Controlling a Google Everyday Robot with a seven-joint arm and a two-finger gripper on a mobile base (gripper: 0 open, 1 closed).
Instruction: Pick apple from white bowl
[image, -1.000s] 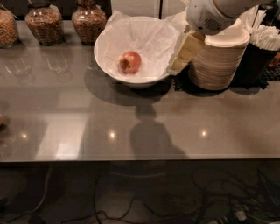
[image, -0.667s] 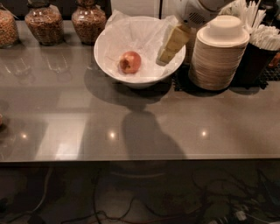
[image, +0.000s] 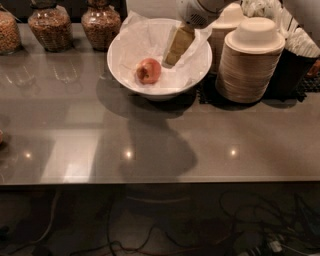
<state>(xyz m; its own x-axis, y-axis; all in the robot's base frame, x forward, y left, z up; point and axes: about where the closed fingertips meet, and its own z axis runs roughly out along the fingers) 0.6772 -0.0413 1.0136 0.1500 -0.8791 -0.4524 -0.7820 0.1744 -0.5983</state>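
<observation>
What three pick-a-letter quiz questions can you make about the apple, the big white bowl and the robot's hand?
1. Where is the small round reddish-orange apple? A on the floor; B in the large glossy white bowl; C in a cup.
2. What colour are the stacked disposable bowls? A beige; B blue; C green.
3. What is the apple's state? A cut in half; B lifted up; C lying loose on the crinkled white paper.
Answers: 1 B, it sits inside the bowl's rim. 2 A, the stacks look pale beige. 3 C, the robot's tan gripper hangs over the bowl's right side, apart from the apple.
</observation>
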